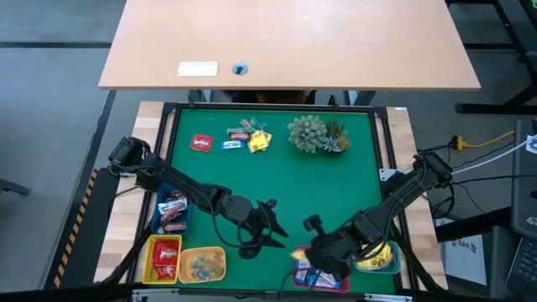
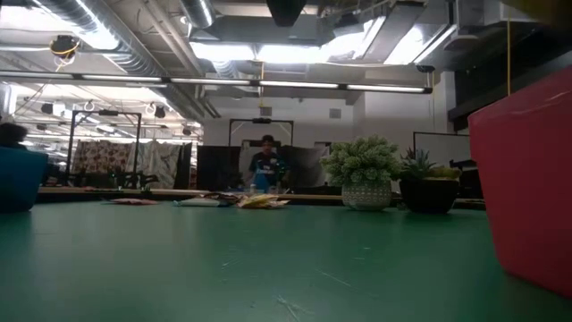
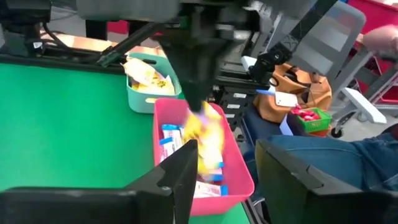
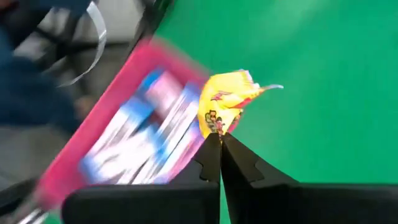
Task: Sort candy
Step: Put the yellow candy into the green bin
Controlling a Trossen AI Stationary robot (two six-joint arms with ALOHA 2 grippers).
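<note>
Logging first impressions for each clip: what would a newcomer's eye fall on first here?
The right gripper pinches a yellow wrapped candy beside the pink plastic tray of blue-and-white sweets at the mat's near edge. The left gripper hovers open mid-mat, empty. A spiky green potted plant stands at the far side.

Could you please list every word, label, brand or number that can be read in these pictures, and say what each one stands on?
None can be read.
Yellow wrapped candy pinched in the right gripper: dark print, too blurred.
Blue-and-white wrapped candies in the pink plastic tray: print smeared.
Red wrapped candy on the green mat: white lettering, too small.
White label on the wooden desk: too small.
</note>
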